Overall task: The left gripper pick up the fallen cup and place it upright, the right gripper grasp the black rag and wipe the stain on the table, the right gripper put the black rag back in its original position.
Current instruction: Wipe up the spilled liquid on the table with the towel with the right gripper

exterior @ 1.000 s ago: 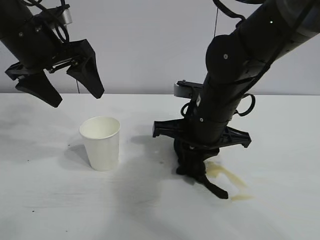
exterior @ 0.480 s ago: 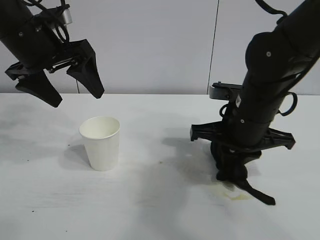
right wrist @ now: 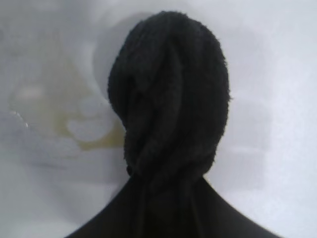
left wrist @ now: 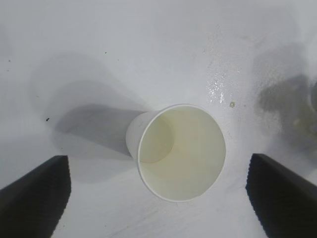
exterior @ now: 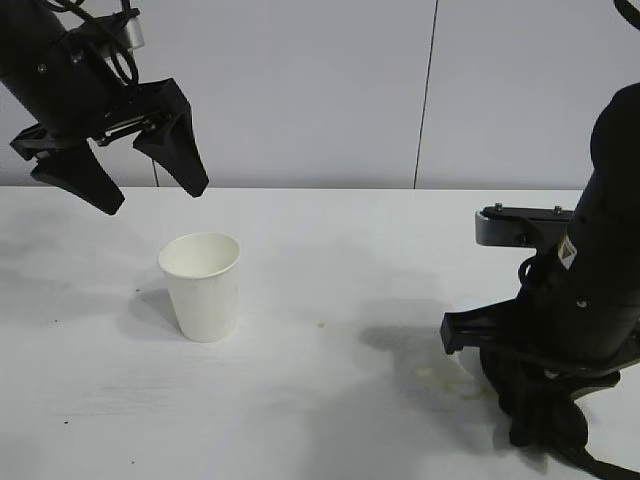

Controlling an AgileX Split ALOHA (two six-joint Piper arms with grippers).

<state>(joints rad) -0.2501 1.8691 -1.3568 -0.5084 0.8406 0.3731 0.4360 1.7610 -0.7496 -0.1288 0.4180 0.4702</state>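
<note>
The white paper cup [exterior: 201,286] stands upright on the white table [exterior: 330,230]. My left gripper [exterior: 155,198] hangs open above and behind it, holding nothing. From the left wrist I look down into the cup [left wrist: 181,153], with the fingers [left wrist: 34,198] wide apart on either side. At the front right my right gripper [exterior: 543,420] is shut on the black rag [exterior: 548,428] and presses it onto the table, just right of the faint yellow stain [exterior: 450,381]. The right wrist view shows the rag [right wrist: 171,99] bunched beside the stain [right wrist: 74,124].
A grey panelled wall with a vertical seam [exterior: 428,95] stands behind the table. A glossy wet patch [left wrist: 218,91] lies on the table near the cup. The rag's thin tail [exterior: 605,467] trails toward the front right corner.
My right arm has swept the rag rightward and toward the front across the stain, which is now fainter and smaller. The left arm and the cup have not moved.
</note>
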